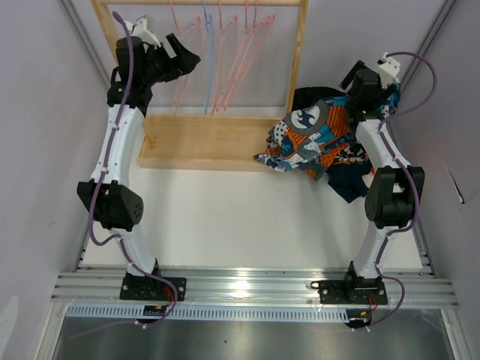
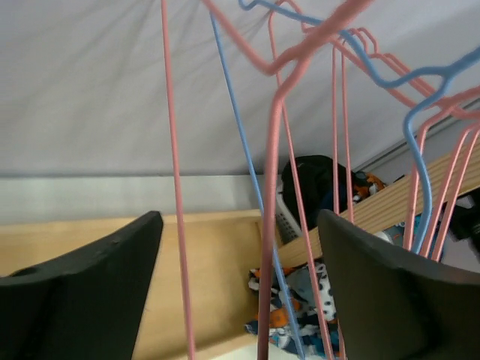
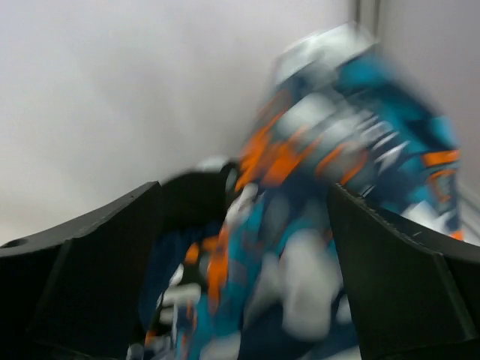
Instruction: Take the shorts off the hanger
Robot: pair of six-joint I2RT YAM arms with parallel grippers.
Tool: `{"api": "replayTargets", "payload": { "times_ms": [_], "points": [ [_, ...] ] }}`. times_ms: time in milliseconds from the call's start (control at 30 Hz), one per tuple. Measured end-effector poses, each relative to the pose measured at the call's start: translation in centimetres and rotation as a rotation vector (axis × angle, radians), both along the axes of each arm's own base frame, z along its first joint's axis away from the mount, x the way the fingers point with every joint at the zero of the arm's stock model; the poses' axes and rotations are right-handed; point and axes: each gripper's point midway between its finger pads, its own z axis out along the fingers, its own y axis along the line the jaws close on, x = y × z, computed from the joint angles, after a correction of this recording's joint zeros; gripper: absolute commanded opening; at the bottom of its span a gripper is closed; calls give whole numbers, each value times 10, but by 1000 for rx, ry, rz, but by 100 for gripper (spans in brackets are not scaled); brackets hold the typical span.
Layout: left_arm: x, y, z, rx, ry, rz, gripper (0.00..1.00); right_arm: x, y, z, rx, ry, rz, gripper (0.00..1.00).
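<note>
Left gripper [image 2: 238,221]: released. Black fingers [image 2: 90,262] are spread wide and grip nothing. It's up at the left side of the hanger row, and the left wrist view shows thin wires crossing the gap between the jaws. I can't tell whether any wire touches a finger.

Rack: light wooden frame [image 1: 301,52] with a flat wooden base tray [image 1: 202,142]. Pink wire hangers [image 1: 234,56] and one blue wire hanger [image 1: 209,60] hang from the top rod, all bare wire in the top view.

Shorts are off the hangers, heaped on the white table [image 1: 225,217] at the right end of the base tray, at the foot of the right post. The heap's left edge overlaps the tray corner.
- teal-orange-white graphic print shorts [image 1: 315,135] lie on top and are the biggest visible piece
- black shorts [image 1: 306,96] sit at the far edge, behind the post
- navy shorts [image 1: 349,184] stick out at the near right
- spotted orange-and-white fabric [image 1: 277,133] sits at the left edge; can't separate it cleanly from the rest

Right gripper [image 3: 244,191]: released, jaws wide apart. It's over the right side of the heap. The right wrist view is blurred, with the graphic print filling the space between and beyond the fingers [image 3: 397,277]. Contact with the fabric: can't tell.
</note>
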Motion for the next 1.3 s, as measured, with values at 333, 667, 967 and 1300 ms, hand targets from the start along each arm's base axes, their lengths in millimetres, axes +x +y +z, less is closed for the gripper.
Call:
{"api": "replayTargets", "payload": {
  "times_ms": [333,667,967,1300],
  "points": [
    [-22,8,-12,47,70,27,99,-80,-14,65,-36,-76,-90,99],
    [-148,36,70,91,-139,115,99,-245,49,210,21,-414,119,99],
    [-314,48,5,102,-308,107,99,-373,178,113,118,-331,831,99],
    [-348,59,-61,173,-289,132,99,-399,185,31,71,-82,915,99]
  ]
}}
